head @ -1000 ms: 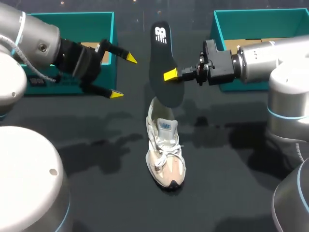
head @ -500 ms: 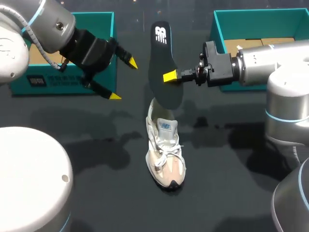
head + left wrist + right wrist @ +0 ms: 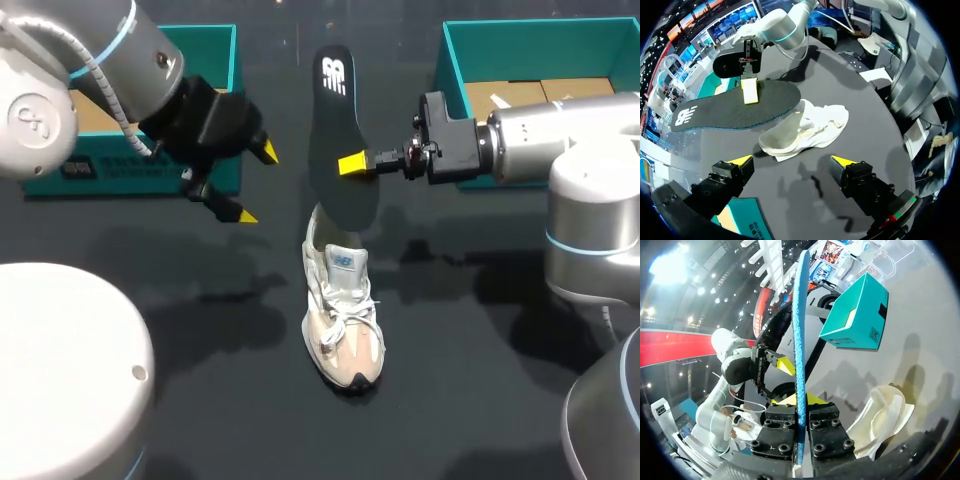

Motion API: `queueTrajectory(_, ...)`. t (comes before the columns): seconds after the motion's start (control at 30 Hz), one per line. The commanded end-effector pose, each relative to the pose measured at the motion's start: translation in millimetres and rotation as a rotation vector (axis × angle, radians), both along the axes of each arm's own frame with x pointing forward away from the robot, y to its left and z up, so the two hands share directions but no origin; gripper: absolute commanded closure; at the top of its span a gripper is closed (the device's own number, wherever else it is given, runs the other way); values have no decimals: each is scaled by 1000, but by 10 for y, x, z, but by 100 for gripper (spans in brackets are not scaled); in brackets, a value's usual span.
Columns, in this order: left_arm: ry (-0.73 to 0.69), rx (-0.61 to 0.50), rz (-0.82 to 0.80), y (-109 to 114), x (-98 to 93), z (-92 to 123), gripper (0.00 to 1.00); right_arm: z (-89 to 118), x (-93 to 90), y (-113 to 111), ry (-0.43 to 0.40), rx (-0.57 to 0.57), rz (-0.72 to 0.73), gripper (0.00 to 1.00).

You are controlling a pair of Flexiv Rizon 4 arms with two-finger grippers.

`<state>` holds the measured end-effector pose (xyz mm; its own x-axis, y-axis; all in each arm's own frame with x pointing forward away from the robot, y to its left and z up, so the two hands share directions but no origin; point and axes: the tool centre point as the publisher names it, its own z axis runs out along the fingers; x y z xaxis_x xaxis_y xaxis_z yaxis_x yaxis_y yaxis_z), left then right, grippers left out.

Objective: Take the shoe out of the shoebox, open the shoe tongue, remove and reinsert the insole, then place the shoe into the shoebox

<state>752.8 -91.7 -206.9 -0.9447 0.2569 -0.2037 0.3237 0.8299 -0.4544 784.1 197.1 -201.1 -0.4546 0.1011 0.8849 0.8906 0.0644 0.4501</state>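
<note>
Since a second ago your left gripper [image 3: 255, 183] has swung lower and turned, fingers spread wide and empty, left of the sneaker [image 3: 343, 315]. Your right gripper [image 3: 352, 163] pinches the insole [image 3: 335, 110] mid-length, standing it over the sneaker's heel opening. Pinched at one spot, it may pivot or buckle against the collar and miss.
</note>
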Motion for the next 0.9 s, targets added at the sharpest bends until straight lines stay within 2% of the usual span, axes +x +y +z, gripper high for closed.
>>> queueTrajectory(0.03,-1,2,-1,7,-8,4,0,-2,-4,13,0,-2,-1,100)
queueTrajectory(0.3,81,32,40,-40,221,-450,0,-155,178,31,-70,53,-20,100)
queueTrajectory(0.5,141,44,42,-67,224,-714,0,-280,271,48,-109,56,-30,100)
queueTrajectory(0.83,141,44,42,-67,224,-714,0,-293,278,2,-118,37,-57,100)
queueTrajectory(0.9,162,19,49,-89,262,-794,0,-307,290,9,-124,20,-68,100)
